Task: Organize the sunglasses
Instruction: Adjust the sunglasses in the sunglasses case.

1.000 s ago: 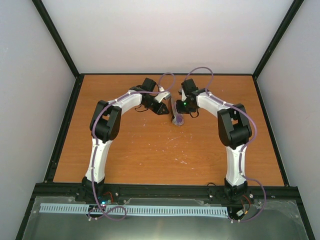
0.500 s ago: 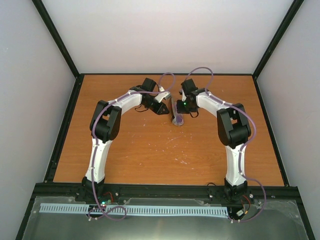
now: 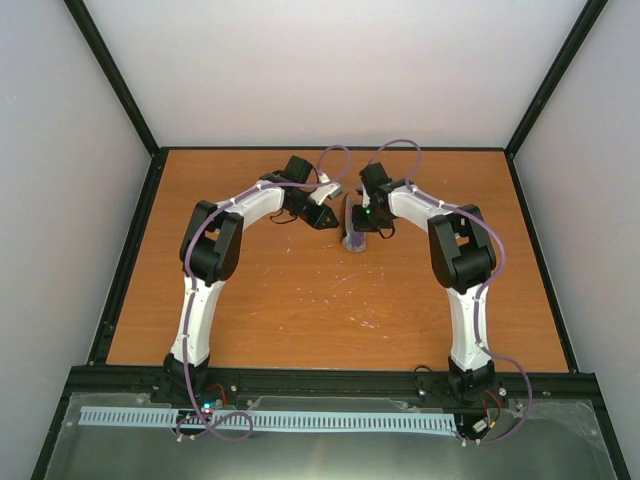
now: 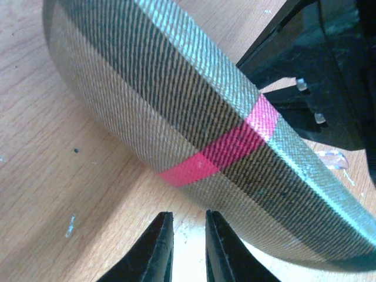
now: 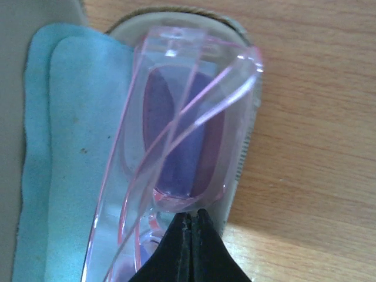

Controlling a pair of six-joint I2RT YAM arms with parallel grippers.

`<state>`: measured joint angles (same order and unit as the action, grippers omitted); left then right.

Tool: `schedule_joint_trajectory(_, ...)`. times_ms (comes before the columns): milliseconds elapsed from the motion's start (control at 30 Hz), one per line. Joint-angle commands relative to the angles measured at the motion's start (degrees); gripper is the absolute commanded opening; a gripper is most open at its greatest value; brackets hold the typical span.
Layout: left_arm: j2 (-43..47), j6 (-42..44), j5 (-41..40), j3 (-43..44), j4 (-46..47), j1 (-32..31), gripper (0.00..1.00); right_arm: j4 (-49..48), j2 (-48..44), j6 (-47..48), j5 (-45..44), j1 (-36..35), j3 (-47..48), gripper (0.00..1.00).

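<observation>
Centrally, right fingers (image 5: 176, 249) are shut and empty at the sunglasses (image 5: 182, 135) in the case (image 4: 176, 117); left fingers (image 4: 155, 252), barely parted, hang empty beside it.

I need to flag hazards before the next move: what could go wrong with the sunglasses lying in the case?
The right gripper is shut and empty against the sunglasses in the case, so they could twist or slip if it pushes them. The left gripper sits beside the case gripping nothing, so the case might slide when pushed. The blue cloth lies under the frame and may bunch up.
</observation>
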<state>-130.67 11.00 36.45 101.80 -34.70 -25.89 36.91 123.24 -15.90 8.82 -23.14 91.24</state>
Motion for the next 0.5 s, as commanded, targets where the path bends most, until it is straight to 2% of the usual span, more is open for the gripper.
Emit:
schedule_joint_trajectory(0, 1.56, -0.46, 0.64, 0.58, 0.82, -0.74, 0.18, 0.39, 1.65, 0.52, 0.93, -1.33, 0.82, 0.03)
schedule_joint_trajectory(467, 1.38, -0.79, 1.08, 0.59, 1.18, -0.74, 0.18, -0.36, 1.06, 0.48, 3.59, -2.26, 1.0, 0.03)
